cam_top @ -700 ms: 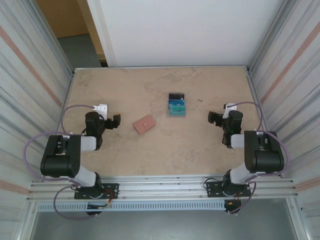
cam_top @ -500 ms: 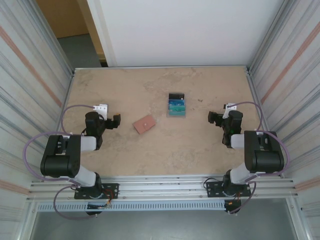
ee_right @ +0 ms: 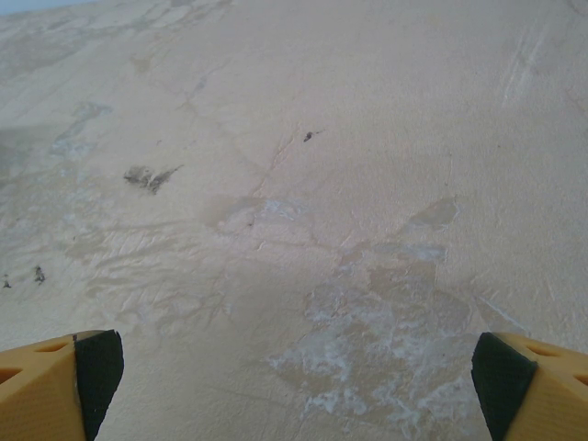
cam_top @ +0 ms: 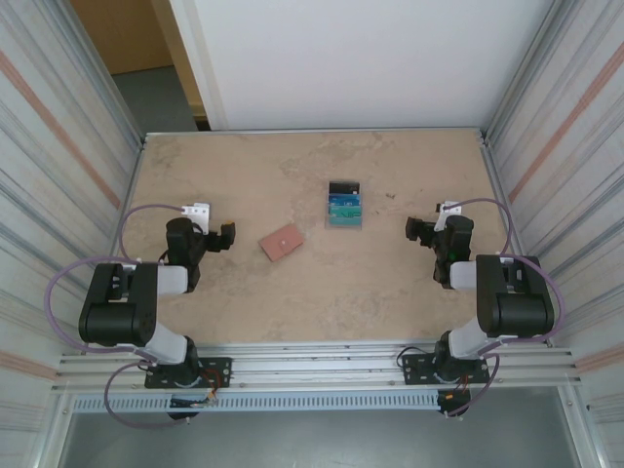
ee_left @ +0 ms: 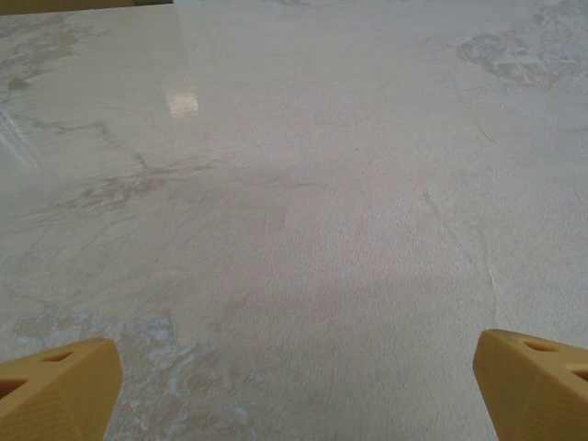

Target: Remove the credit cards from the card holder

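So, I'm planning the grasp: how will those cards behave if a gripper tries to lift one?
The credit cards look thin and sit staggered in a clear container, so catching an edge is probably hard. They appear to overlap, so pushing one may drag its neighbours.

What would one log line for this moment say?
left tool: open, empty | right tool: open, empty | card holder: flat on table | credit cards: overlapping, apart from card holder
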Robot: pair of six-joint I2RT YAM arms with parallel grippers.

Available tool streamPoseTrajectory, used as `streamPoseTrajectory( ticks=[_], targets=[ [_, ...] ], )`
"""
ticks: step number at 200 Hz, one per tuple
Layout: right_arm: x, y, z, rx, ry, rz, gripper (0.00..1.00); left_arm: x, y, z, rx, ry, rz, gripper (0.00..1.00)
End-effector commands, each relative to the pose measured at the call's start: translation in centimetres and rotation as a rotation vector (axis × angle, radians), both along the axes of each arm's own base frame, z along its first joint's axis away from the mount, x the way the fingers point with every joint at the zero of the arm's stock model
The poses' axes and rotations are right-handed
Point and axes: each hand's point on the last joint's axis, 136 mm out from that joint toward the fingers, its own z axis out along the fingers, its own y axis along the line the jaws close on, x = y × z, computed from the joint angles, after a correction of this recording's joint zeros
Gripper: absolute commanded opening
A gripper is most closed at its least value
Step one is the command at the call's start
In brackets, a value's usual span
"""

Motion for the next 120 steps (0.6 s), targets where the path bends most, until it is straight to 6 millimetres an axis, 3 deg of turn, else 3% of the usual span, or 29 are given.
streamPoseTrajectory(
  ticks=[1, 120],
  targets=[
    [0.93, -0.45, 1.06, -0.014, -0.036, -0.009, 0.99, 0.90, 0.50, 1.20, 0.017, -0.043, 0.013, 0.99],
    [0.89, -0.49, 1.11, -0.014, -0.039, -0.010, 0.99, 0.87, 0.50, 1.34, 0.015, -0.049, 0.012, 0.99]
  ],
)
